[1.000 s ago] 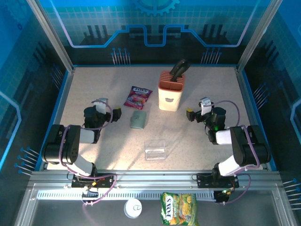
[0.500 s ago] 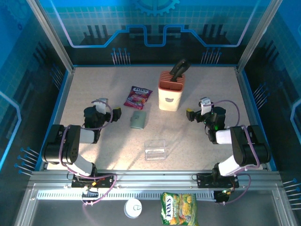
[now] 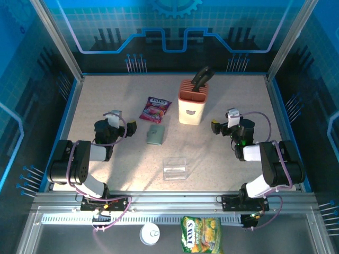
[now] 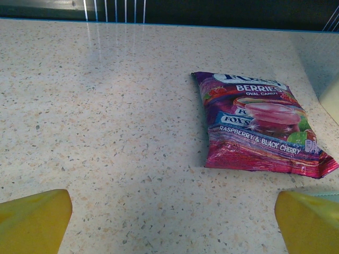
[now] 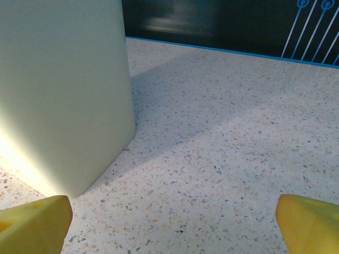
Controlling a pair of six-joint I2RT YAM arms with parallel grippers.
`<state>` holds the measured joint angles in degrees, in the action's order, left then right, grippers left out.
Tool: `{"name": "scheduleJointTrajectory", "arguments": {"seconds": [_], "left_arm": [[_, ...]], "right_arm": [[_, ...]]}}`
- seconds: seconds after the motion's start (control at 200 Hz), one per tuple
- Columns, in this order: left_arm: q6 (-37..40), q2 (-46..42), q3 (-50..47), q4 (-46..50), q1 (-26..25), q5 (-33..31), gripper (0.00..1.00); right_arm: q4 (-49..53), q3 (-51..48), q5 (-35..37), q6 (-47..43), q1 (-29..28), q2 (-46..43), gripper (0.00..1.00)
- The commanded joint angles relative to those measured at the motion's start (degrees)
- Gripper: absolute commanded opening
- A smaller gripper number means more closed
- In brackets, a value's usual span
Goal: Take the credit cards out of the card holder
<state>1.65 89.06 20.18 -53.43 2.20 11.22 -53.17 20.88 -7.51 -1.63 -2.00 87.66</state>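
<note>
Left pincer point(image 3: 130, 127) sits left of centre in the top view, low over the desk point(image 3: 106, 95), fingers spread wide, holding nothing. In the left wrist view its yellow fingertips point(image 4: 34, 219) sit in the bottom corners. Purple-red snack packet point(image 3: 155, 109) lies flat above centre-left, label up point(image 4: 259, 127). Card holder point(image 3: 155, 134) is just below the packet, near centre, just right of the left pincer. It is small, flat and grey-green, folded shut, inside hidden, untouched. Clear plastic box point(image 3: 175, 168) sits lower centre. Peach slotted block point(image 3: 192, 103) stands upright upper centre, dark handle sticking out. Right pincer point(image 3: 214, 127) is right of centre, also spread wide and holding nothing, block wall point(image 5: 63, 90) close at its left.
</note>
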Motion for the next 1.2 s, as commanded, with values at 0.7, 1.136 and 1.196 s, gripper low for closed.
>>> {"name": "scheduleJointTrajectory", "arguments": {"seconds": [0.7, 1.136, 1.196], "left_arm": [[-12.46, -22.87, 11.29, 37.78, -2.81, -8.03, 0.99], [-24.64, -26.69, 28.91, 75.27, -2.81, -5.27, 0.99], [-24.41, -26.48, 30.82, 79.17, -2.81, -4.85, 0.99]], "right_arm": [[43.67, 10.11, 5.7, 1.08, -7.23, -22.02, 0.99], [73.59, 23.68, 11.84, 13.94, -19.03, -25.43, 0.88], [77.55, 25.49, 12.1, 16.69, -20.4, -25.21, 0.87]]}}
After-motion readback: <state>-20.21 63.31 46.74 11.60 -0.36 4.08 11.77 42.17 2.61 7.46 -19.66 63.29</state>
